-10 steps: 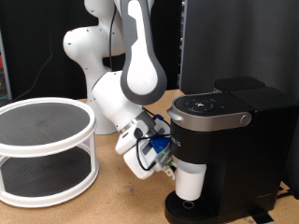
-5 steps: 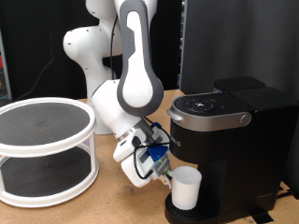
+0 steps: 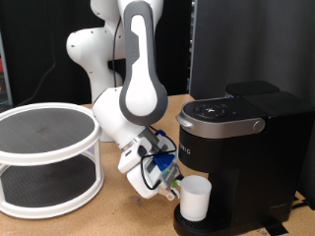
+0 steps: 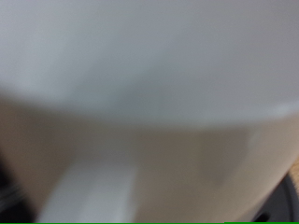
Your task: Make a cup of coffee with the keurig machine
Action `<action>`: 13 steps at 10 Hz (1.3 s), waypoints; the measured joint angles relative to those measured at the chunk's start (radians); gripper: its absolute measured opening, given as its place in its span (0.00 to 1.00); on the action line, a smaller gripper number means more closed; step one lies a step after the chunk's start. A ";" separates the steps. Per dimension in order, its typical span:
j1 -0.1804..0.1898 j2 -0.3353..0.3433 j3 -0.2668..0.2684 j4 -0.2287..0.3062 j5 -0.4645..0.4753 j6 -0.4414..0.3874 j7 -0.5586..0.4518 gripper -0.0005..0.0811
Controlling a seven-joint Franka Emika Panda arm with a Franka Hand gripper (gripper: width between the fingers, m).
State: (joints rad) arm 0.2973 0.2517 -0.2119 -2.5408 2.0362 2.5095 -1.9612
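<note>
I see the cup [image 3: 195, 199] standing upright on the round drip tray [image 3: 187, 223] of the coffee machine [image 3: 241, 157], low in the right half of the exterior view, under the machine's overhanging silver-trimmed head. My gripper [image 3: 173, 183] sits right at the cup's left side, its fingers reaching toward the cup, but from this angle I cannot tell whether they are closed on it or parted. In the wrist view a blurred white surface, the cup [image 4: 149, 103] seen very close, fills nearly the whole picture, too soft to show the fingers. The arm [image 3: 138, 74] drops from the top centre of the exterior view and bends down to the gripper. On the left side of that view a white two-tier round shelf [image 3: 49, 157] stands on the wooden table [image 3: 108, 216], well apart from the machine.
</note>
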 joint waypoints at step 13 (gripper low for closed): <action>-0.144 -0.297 -0.147 -0.181 -0.550 -0.338 0.274 0.99</action>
State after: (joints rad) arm 0.1536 -0.0457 -0.3585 -2.7215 1.4865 2.1718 -1.6868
